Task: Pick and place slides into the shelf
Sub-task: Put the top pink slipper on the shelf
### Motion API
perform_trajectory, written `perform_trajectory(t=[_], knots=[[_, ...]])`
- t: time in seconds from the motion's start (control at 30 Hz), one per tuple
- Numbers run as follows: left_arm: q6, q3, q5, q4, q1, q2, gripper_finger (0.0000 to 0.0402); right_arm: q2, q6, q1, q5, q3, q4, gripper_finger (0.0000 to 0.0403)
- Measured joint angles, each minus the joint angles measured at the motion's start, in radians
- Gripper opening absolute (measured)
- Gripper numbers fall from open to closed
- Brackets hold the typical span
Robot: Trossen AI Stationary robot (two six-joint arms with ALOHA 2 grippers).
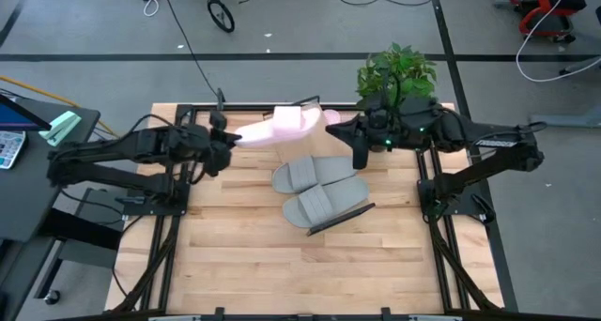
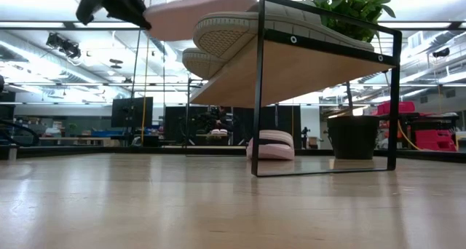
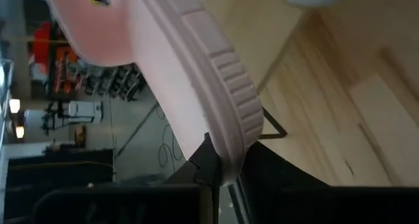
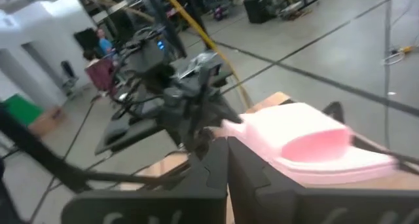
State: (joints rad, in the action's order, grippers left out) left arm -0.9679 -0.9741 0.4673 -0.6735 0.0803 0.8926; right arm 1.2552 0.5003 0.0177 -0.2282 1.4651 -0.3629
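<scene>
My left gripper [image 1: 225, 139] is shut on a pale pink slide [image 1: 282, 129], carried in the air above the far end of the shelf [image 2: 306, 67]. The shelf is a light-wood board on a black frame, with its end lip [image 1: 343, 218] toward the near side. Two grey slides [image 1: 310, 174] [image 1: 325, 205] lie side by side on the board, soles down. A second pink slide [image 2: 271, 145] rests on the tabletop partly under the shelf's far end. My right gripper [image 1: 362, 150] hangs shut beside the shelf's right side, touching nothing. My left gripper pinches the pink slide between its two fingers at the sole's rim [image 3: 226, 155], on the end away from the strap. The fingers come roughly level from the table's left. The slide is lifted clear and sticks out toward the right, with its strap [image 4: 314, 142] at the far end from the fingers.
A potted plant [image 1: 396, 77] stands at the table's far right corner, close behind my right arm. The near half of the plank table [image 1: 282, 274] lies bare. Black frame rails run along both table sides.
</scene>
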Motion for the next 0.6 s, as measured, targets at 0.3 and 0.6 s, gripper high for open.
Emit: perform_trajectory(t=[0.3,0.6], knots=[[-0.089,0.0,0.027,0.046,0.029,0.202,0.0046,0.016,-0.005,-0.001,0.056,0.0,-0.013,0.0004],[-0.148,0.0,0.101,0.236,0.06,0.341,0.0046,0.02,-0.007,-0.001,0.123,0.0,-0.012,0.0004]])
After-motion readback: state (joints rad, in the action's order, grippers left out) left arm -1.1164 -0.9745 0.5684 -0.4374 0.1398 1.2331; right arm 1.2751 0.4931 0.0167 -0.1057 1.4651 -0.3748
